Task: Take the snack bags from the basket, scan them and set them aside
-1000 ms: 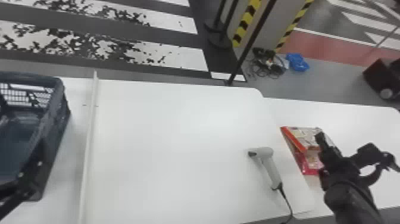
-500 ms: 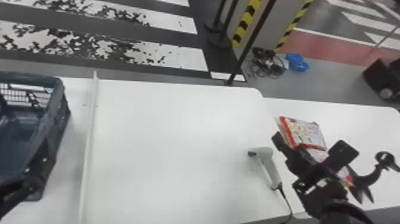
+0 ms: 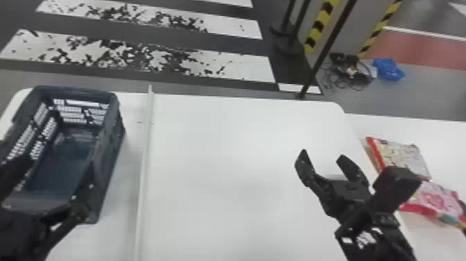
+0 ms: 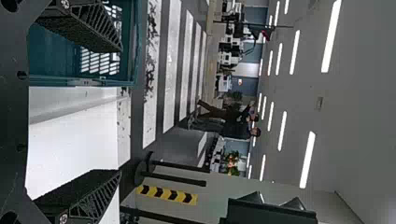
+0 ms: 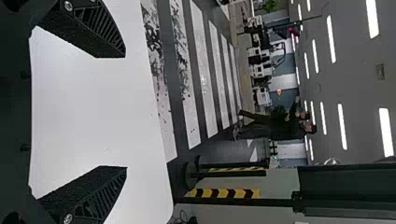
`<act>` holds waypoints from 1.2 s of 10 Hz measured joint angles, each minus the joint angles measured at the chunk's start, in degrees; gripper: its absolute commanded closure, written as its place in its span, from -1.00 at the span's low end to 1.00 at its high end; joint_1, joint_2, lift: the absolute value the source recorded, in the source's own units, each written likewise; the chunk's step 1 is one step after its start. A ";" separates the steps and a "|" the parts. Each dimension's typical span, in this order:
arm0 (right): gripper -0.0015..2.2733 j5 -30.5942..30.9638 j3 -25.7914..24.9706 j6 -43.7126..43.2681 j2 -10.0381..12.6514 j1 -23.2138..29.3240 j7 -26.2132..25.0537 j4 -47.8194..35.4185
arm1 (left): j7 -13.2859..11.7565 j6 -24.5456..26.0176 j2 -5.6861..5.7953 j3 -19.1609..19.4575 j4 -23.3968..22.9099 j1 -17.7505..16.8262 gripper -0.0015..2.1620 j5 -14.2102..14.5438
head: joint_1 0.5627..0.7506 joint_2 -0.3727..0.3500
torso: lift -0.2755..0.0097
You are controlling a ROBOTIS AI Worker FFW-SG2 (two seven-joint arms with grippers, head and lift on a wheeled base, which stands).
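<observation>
swinging in from the snack bags [image 3: 409, 158], the right gripper [image 3: 322, 153] hangs spread and unloaded over the desk [image 3: 225, 156], left gripper [image 4: 121, 111] likewise by the basket [image 3: 112, 142]; bags lie past the desk's right edge, seemingly set aside.

Your dark blue, rectangular plastic basket [image 3: 112, 145] has a smooth floor; your white, round-cornered tabletop [image 3: 222, 156] looks smooth, faintly glossy.

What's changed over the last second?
The head view has swung left. The right gripper has moved left over the table, away from the snack bags, which look more spread out. The left gripper stays at the basket, which hasn't visibly moved on the table.
</observation>
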 measured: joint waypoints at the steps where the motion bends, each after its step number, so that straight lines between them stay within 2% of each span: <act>1: -0.93 1.83 1.25 -0.81 0.67 1.96 0.23 -1.61 | 0.83 -0.16 -0.40 -0.22 -0.63 1.13 -0.93 0.00 | 0.41 -0.35 | 0.41; 3: -0.93 2.37 1.92 -1.12 0.80 6.03 0.39 -4.69 | 0.99 -1.40 -0.72 -0.32 -1.84 3.88 -0.93 -0.04 | 0.41 -0.31 | 0.41; 6: -0.92 1.94 1.85 -1.90 -0.25 11.61 0.26 -8.27 | 1.71 -7.00 -0.99 -0.76 -1.91 8.74 -0.93 -0.04 | 0.41 -0.30 | 0.41; 9: -0.92 1.64 2.25 -17.01 -2.80 18.21 0.19 -7.95 | 2.55 -13.54 -1.11 -0.48 -1.99 12.22 -0.93 -0.14 | 0.41 -0.29 | 0.41; 12: -0.92 1.63 3.07 -20.89 -3.47 20.21 -0.19 -7.38 | 2.83 -14.72 -1.37 -0.34 -1.96 13.09 -0.93 0.06 | 0.41 -0.25 | 0.41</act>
